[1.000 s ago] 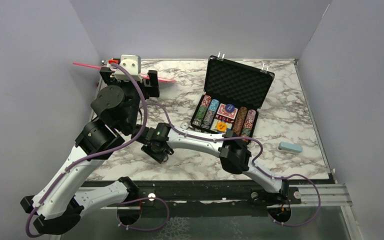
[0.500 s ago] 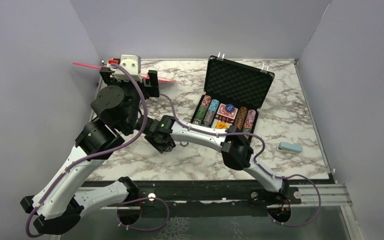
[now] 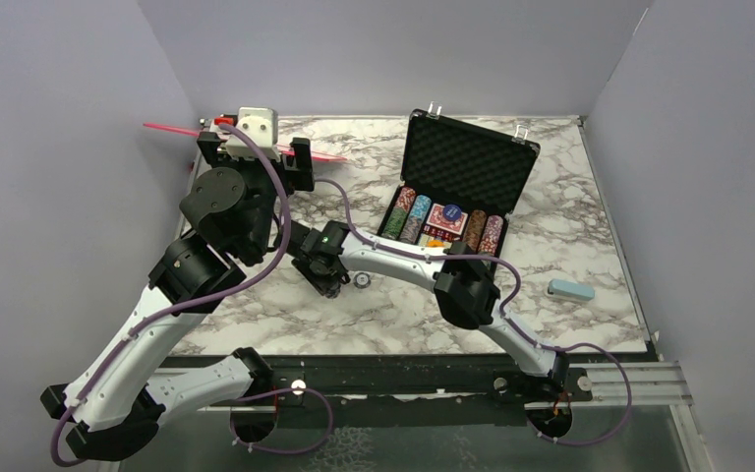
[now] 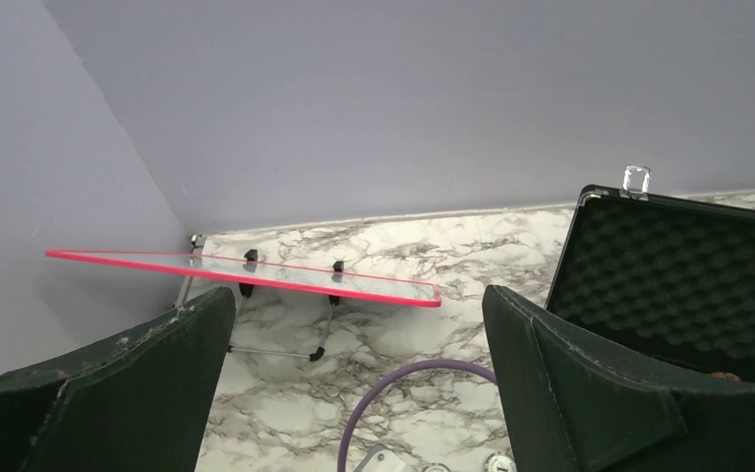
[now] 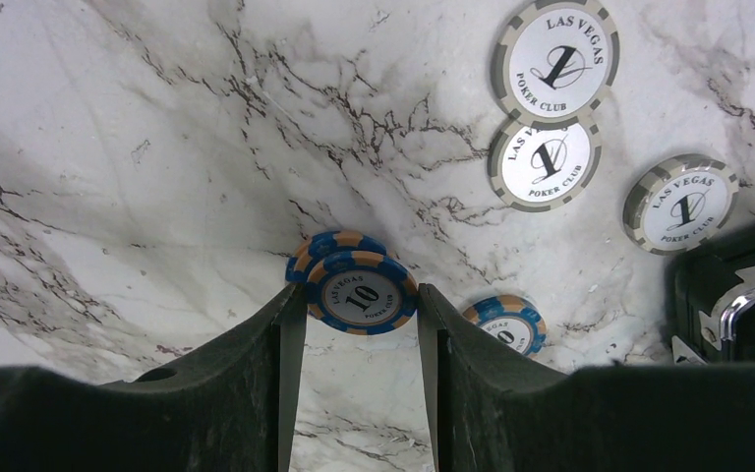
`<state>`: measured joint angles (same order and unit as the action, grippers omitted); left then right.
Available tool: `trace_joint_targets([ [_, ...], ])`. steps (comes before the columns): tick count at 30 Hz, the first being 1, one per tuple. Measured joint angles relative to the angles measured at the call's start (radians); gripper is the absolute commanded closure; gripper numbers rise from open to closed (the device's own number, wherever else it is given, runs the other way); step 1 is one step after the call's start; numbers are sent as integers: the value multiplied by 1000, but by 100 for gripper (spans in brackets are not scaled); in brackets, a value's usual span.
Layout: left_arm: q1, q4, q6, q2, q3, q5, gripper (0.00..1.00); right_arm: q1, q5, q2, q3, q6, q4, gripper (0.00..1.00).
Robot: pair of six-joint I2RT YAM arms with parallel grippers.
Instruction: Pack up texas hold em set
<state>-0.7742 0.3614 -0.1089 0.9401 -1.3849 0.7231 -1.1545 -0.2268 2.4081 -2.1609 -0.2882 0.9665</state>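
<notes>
Blue-orange "10" poker chip pair (image 5: pixel 359 293), flat on marble table (image 5: pixel 108 147): centred in R hand (image 5: pixel 361 300), narrow, pinching rims; open black case (image 3: pixel 467 167) off right.

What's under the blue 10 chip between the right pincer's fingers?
A second blue-and-orange chip peeks out at the 10 chip's upper left, directly beneath. Its face, and any chips below that, are covered.

Beyond the wide-apart fingers of the left gripper (image 4: pixel 359 300), a pink strip (image 4: pixel 246 278) on wire legs stands left of the briefcase's foam-lined lid (image 4: pixel 678 275)
</notes>
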Motion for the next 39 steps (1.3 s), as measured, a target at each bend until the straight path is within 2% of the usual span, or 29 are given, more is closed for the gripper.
trace_joint_targets([
  [3, 0, 0, 0, 3, 0, 0, 1, 0, 9, 0, 8, 0, -2, 51],
  [11, 0, 0, 0, 10, 0, 0, 1, 0, 28, 0, 18, 2, -16, 33],
  [20, 0, 0, -1, 12, 0, 0, 1, 3, 63, 0, 23, 16, -35, 31],
  [25, 0, 0, -1, 12, 0, 0, 1, 13, 91, 0, 43, 17, -40, 35],
  [29, 0, 0, -1, 12, 0, 0, 1, 24, 118, 1, 68, 15, -44, 43],
  [35, 0, 0, -1, 12, 0, 0, 1, 34, 131, 1, 69, 14, -45, 60],
  [37, 0, 0, -1, 12, 0, 0, 1, 37, 132, 2, 69, 10, -44, 70],
  [39, 0, 0, -1, 12, 0, 0, 1, 37, 132, 2, 69, 8, -45, 76],
])
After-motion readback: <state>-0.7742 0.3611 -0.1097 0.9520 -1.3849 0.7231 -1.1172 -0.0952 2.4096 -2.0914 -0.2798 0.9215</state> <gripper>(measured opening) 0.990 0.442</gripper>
